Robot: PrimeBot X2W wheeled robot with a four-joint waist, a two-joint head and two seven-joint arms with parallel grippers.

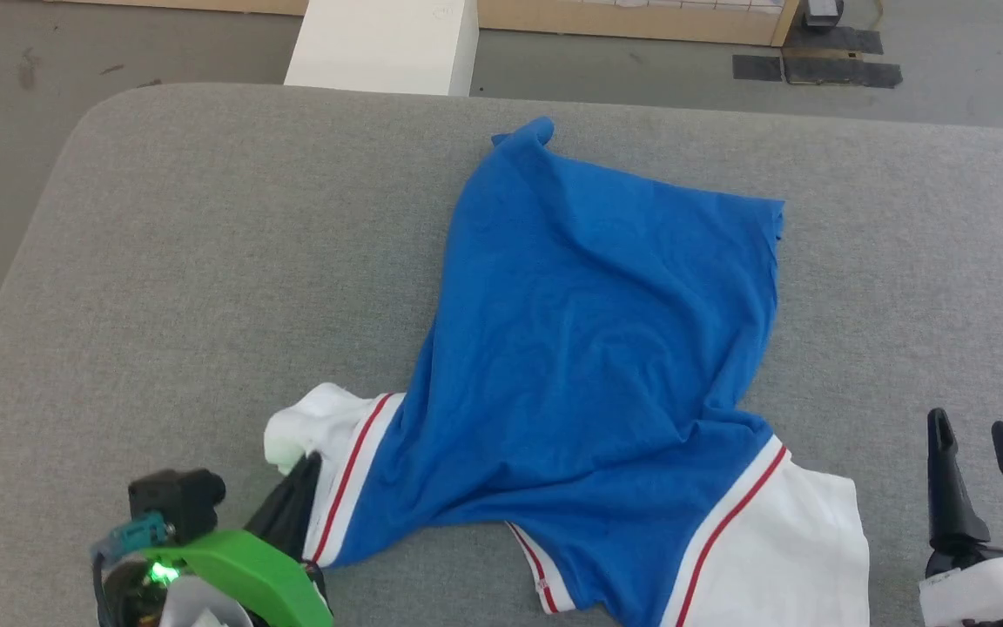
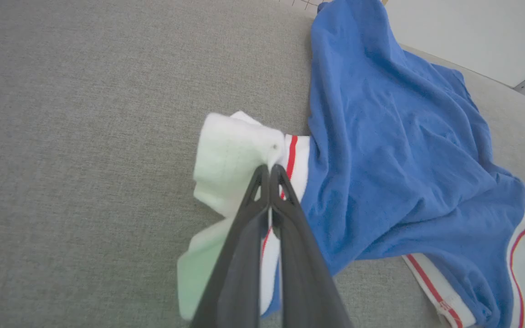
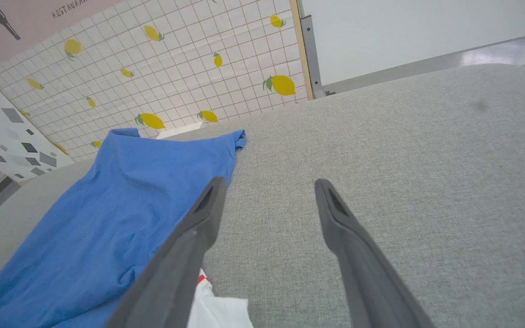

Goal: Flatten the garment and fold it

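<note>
The garment (image 1: 589, 348) is a royal-blue T-shirt with white, red-striped sleeves, lying crumpled on the grey table (image 1: 205, 261). Its hem points to the far edge and its sleeves lie near me. My left gripper (image 1: 303, 466) is shut on the white left sleeve (image 2: 230, 155); in the left wrist view the two dark fingers (image 2: 269, 171) meet and pinch the cloth beside the red stripe. My right gripper (image 1: 980, 435) stands open over bare table, just right of the other white sleeve (image 1: 797, 540). In the right wrist view the garment (image 3: 121, 214) lies left of the spread gripper (image 3: 269, 182).
A white box (image 1: 384, 43) stands on the floor beyond the table's far edge. Dark tape patches (image 1: 815, 68) mark the floor at the back right. A tiled wall with lemon prints (image 3: 176, 68) shows in the right wrist view. Bare table lies left and right of the shirt.
</note>
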